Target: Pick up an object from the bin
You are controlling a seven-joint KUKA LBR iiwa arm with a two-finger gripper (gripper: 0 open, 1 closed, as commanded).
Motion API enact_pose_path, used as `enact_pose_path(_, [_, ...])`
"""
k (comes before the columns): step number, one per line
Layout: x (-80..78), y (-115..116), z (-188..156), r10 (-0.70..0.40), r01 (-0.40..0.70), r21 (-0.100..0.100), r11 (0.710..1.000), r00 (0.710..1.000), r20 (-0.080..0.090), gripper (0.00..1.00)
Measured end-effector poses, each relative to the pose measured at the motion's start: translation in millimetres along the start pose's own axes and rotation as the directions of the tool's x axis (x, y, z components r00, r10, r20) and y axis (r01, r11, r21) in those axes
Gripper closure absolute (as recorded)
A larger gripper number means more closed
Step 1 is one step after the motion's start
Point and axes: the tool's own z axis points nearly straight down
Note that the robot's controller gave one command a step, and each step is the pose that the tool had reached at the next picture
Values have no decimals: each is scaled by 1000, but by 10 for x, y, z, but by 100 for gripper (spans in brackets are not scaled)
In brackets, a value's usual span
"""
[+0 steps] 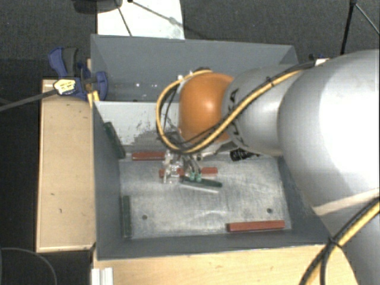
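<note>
Scuffed matt grey sheet-metal bin (237,195), floor scratched & dull; smooth glossy orange cover (202,108), plastic-looking, on satin-smooth silver arm (320,135) w/ rubbery yellow & black cables (261,94); matt red-brown bars (255,225) & dull dark-green bars (125,215), material unclear.

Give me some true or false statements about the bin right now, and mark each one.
1. A red bar lies near the front right corner of the bin. True.
2. The gripper is over the front left corner. False: it is near the middle, beside the middle green bar.
3. The front-left green bar lies along the left wall. True.
4. Every bar in the bin is red. False: some are green.
</note>
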Motion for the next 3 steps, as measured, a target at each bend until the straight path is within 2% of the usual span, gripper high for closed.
enact_pose_path(1, [0,0,0,1,-1,0,1000,1000,0,100])
enact_pose_path(2, [16,-241,-58,-64,64,3,998,998,-10,100])
enact_pose_path(3, [269,98,-1597,-84,84,2,996,996,-6,100])
